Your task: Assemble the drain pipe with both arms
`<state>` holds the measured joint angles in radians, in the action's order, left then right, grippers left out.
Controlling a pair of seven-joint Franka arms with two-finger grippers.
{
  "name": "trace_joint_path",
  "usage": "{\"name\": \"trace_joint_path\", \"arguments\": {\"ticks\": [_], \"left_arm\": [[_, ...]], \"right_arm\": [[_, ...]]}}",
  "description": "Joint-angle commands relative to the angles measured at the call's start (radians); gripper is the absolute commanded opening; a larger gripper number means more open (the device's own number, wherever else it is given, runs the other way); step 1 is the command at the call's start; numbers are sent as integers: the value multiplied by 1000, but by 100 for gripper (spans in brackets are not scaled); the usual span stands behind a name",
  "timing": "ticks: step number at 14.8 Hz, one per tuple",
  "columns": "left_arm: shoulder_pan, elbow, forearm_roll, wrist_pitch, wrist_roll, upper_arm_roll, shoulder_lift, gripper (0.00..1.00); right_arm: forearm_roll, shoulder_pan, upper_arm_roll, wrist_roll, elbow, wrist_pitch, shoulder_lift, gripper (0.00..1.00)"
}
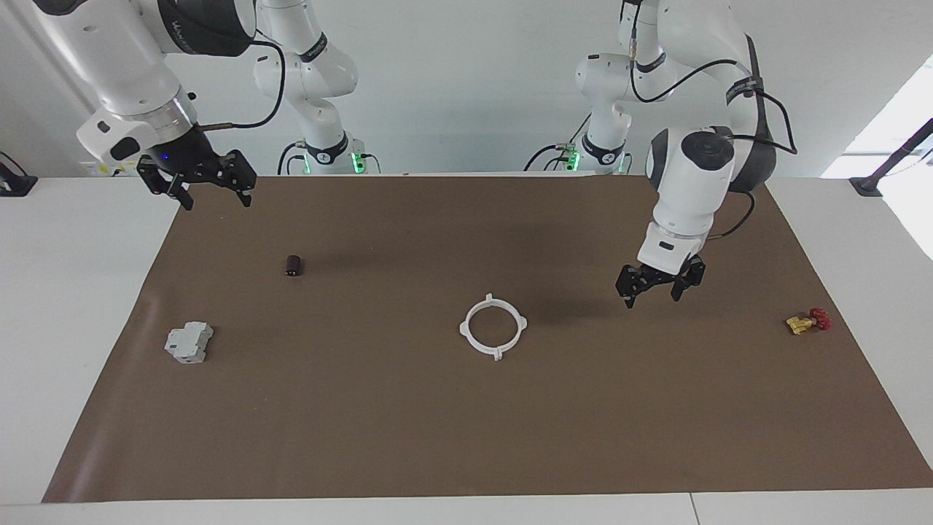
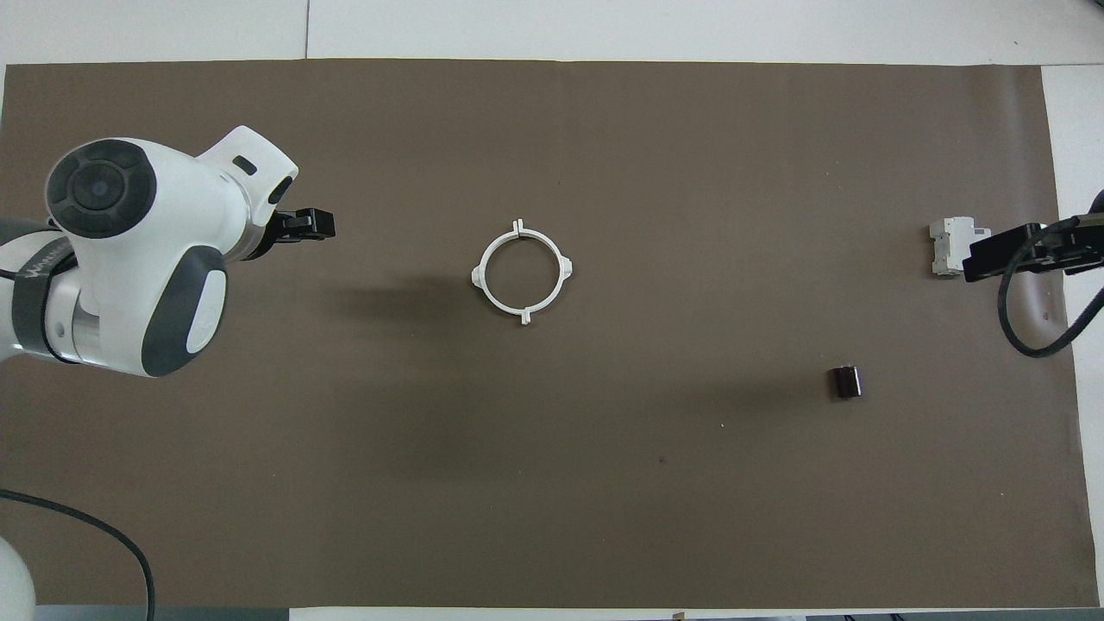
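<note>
The drain pipe [image 1: 493, 326] lies flat on the brown mat [image 1: 466, 437] near the middle of the table, a closed white ring with four small tabs sticking out at roughly twelve, three, six and nine o'clock in the overhead view. Nothing touches it.

The left gripper [image 1: 657, 290] hangs over bare mat toward the left arm's end of the table, at about three o'clock from the ring in the facing view and well apart from it. Its two black fingers point down with a clear gap between the tips, and they hold nothing. In the overhead view only the dark tip of this claw [image 2: 304, 224] shows past the arm's white wrist, at about nine o'clock from the ring.

The right gripper [image 1: 215, 195] is raised over the mat's corner at the right arm's end, at about ten o'clock from the ring in the facing view. Its fingers stand spread apart and empty.

A grey blocky device [image 1: 189, 342] sits on the mat toward the right arm's end, and a small dark cylinder [image 1: 294, 265] lies nearer to the robots than it. A yellow-and-red valve [image 1: 807, 321] rests near the mat's edge at the left arm's end.
</note>
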<state>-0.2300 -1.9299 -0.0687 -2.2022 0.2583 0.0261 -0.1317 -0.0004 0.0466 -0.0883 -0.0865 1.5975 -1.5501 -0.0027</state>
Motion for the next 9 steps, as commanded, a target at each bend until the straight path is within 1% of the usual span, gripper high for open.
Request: {"name": "trace_joint_path", "arguments": {"ticks": [1, 4, 5, 9], "left_arm": [[60, -3, 61, 79, -127, -5, 66, 100], [103, 37, 72, 179, -189, 5, 113, 100], [118, 60, 72, 232, -200, 9, 119, 100], [181, 207, 73, 444, -298, 9, 124, 100]], "right_arm": [[-9, -7, 8, 14, 6, -15, -8, 100], [-9, -4, 9, 14, 2, -15, -7, 100], [-9, -5, 10, 14, 2, -16, -7, 100], [-7, -7, 10, 14, 2, -15, -6, 100]]}}
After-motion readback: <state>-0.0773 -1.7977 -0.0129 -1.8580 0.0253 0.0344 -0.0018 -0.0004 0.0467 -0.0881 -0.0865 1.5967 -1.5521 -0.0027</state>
